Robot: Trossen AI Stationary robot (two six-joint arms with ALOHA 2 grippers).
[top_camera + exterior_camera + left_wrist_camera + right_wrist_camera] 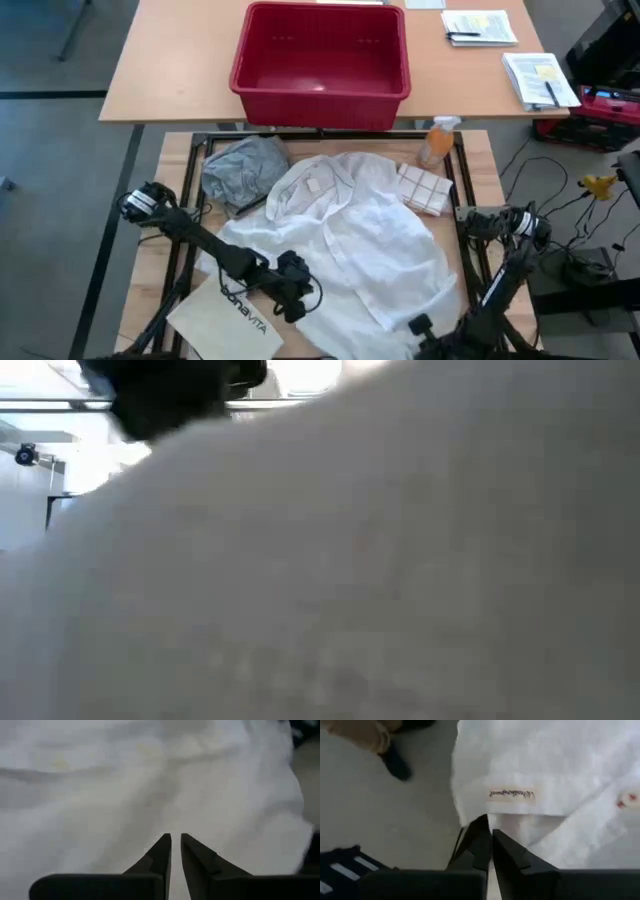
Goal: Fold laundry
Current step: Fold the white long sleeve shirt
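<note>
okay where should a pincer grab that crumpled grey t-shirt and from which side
Probably best is the grey T-shirt's bunched ridge on its outer side, towards the table's left edge, coming straight down from above. It lies in a heap with raised folds that narrow fingers can pinch, and its inner edge touches the white shirt, so a grip there could catch both.

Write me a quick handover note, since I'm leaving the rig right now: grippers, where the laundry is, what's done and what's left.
Left gripper: fingers nearly closed, at the near-left edge of the white shirt; I can't confirm a grip.
Right gripper: nearly closed at the shirt's near-right hem, by a sewn label; a grip isn't confirmed here either.
White shirt lies spread and rumpled across the table's middle, unfolded.
Grey T-shirt is bunched at the far left, untouched.
Nothing is folded yet; both garments remain.
</note>
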